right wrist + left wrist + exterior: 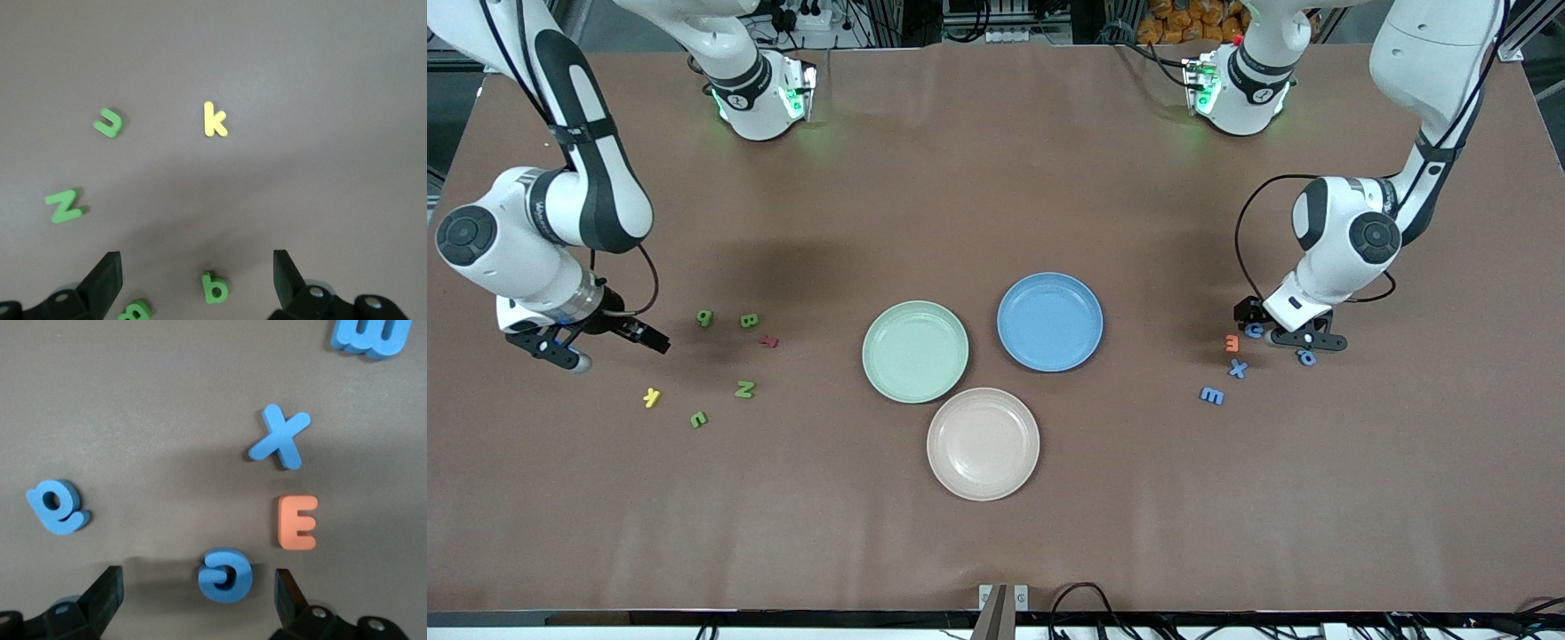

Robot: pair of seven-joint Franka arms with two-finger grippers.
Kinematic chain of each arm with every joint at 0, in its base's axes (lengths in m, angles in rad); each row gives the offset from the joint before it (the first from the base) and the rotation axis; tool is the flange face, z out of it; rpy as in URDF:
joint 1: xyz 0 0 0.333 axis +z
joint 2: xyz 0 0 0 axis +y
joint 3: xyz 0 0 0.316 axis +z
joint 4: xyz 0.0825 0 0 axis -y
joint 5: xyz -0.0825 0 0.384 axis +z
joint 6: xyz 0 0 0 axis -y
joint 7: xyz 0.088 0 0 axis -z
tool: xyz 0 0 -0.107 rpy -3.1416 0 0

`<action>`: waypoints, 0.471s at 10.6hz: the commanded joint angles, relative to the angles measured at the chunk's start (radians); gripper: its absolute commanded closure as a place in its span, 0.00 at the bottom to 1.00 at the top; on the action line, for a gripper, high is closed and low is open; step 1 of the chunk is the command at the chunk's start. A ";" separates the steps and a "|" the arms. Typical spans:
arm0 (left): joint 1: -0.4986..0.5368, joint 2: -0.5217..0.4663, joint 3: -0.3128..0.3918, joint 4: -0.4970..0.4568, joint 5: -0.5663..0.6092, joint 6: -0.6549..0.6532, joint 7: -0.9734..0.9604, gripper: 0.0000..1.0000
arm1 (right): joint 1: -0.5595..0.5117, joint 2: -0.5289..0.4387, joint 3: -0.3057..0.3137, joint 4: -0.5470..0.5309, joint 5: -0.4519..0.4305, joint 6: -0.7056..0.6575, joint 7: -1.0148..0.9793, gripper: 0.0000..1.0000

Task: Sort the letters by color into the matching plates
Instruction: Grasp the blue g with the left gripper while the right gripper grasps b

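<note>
Left gripper point(197, 600) hangs low over the blue C point(225, 573), fingers released, empty. Right gripper point(596, 342) moves above green letters point(725, 356), fingers spread. All three plates point(1049, 322) are bare. Recommend descending square on the C, avoiding the adjacent orange E point(297, 522).

Even overhead light, soft shadows, no glare.
The table point(996, 533) is evenly lit; faint arm shadows fall mid-table, and wrist views blur slightly at their edges.
</note>
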 commanded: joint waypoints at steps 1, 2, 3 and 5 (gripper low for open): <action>0.001 0.028 0.005 0.023 0.024 0.009 0.032 0.00 | -0.022 0.021 0.010 -0.066 0.006 0.106 0.017 0.00; 0.001 0.031 0.005 0.024 0.024 0.009 0.032 0.00 | -0.022 0.034 0.010 -0.068 0.015 0.117 0.018 0.00; 0.001 0.034 0.005 0.024 0.024 0.009 0.032 0.00 | -0.020 0.038 0.010 -0.086 0.054 0.146 0.017 0.00; 0.002 0.034 0.005 0.026 0.024 0.009 0.033 0.00 | -0.017 0.041 0.008 -0.119 0.073 0.176 0.017 0.00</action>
